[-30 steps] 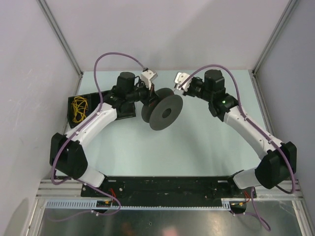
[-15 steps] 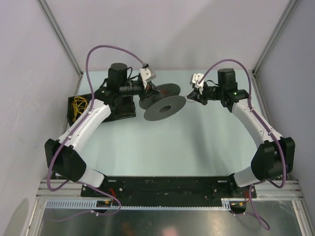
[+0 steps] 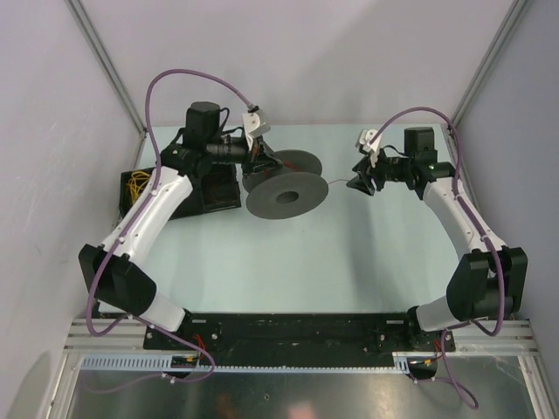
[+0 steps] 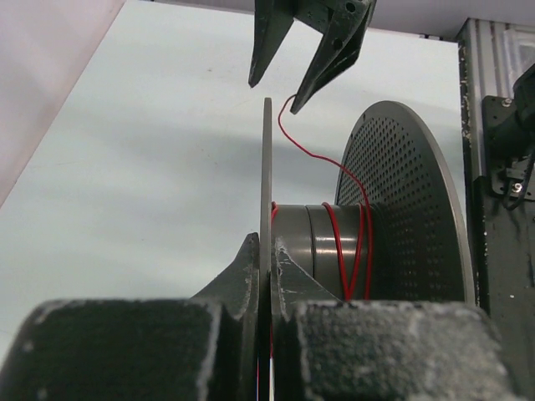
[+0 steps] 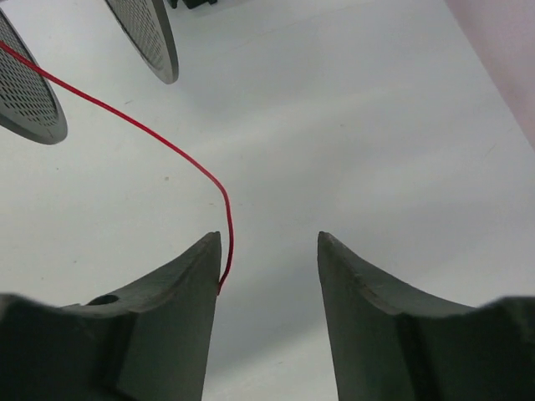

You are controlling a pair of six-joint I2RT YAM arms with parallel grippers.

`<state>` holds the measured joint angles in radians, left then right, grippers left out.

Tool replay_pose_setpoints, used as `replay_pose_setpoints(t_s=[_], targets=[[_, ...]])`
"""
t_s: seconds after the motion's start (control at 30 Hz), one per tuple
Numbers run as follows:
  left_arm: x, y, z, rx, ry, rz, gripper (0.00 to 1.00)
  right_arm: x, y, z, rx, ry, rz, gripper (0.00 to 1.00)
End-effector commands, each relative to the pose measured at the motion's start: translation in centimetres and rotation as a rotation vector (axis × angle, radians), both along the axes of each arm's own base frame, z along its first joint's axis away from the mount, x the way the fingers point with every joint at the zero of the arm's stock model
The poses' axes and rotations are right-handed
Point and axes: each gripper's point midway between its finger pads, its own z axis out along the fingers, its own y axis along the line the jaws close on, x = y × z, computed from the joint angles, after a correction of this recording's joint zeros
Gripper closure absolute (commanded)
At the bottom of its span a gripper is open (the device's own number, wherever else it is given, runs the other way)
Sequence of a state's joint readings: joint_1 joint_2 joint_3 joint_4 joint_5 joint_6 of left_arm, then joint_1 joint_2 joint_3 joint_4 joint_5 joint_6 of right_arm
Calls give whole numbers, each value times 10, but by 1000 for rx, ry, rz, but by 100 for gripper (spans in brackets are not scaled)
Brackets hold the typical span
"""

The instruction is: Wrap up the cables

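Clamping down on the spool point(image 3: 306, 194), the left gripper point(image 3: 259, 157) has its fingers pinched together on the thin edge of one flange. The left wrist view shows it plainly, a finger point(image 4: 242, 271) pressed to each face of that disc, and the spool's core point(image 4: 305, 242) just beyond. The spool is held up in the air over the back of the table point(image 3: 349, 253), left of centre, tipped so its near flange faces up toward the overhead camera.

Now the wire point(image 4: 322, 156): a few red turns lie around the core between the two flanges, and from there one strand curves up and away over the flange edge toward the right gripper point(image 4: 274, 93).

Over to that right gripper point(image 3: 358, 185), and its jaws stand apart, clear table showing between them. It hangs off to the right of the spool, not touching it, pointing back at it. In its own wrist view the wire point(image 5: 150, 132) sweeps in from the upper left, bends downward, and its end rests against the inner edge of the finger point(image 5: 167, 317) on the left of that view. The other finger point(image 5: 376, 317) is well clear of it. Nothing is pinched there.

At the far left of the table, a black tray point(image 3: 131, 209) carries a tangle of yellow cord point(image 3: 140, 192), just beside the left arm.
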<state>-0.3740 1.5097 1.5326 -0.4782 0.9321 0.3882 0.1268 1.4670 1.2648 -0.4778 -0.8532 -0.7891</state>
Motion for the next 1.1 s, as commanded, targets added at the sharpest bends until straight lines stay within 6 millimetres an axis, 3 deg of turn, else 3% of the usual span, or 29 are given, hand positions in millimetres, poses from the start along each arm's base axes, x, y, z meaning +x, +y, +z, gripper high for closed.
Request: replay_pose_setpoints(t_s=[0.0, 0.47, 0.67, 0.9, 1.07], targets=[[-4, -3, 46, -85, -63, -60, 100, -16, -4, 25, 67, -6, -5, 41], [-6, -8, 73, -139, -78, -140, 100, -83, 16, 35, 227, 233, 118, 24], [-1, -8, 81, -142, -129, -147, 100, -76, 7, 61, 393, 395, 23, 19], [7, -9, 69, -116, -149, -129, 100, -58, -3, 104, 574, 516, -109, 13], [8, -10, 62, -104, -159, -128, 100, -48, -2, 120, 648, 555, -167, 14]])
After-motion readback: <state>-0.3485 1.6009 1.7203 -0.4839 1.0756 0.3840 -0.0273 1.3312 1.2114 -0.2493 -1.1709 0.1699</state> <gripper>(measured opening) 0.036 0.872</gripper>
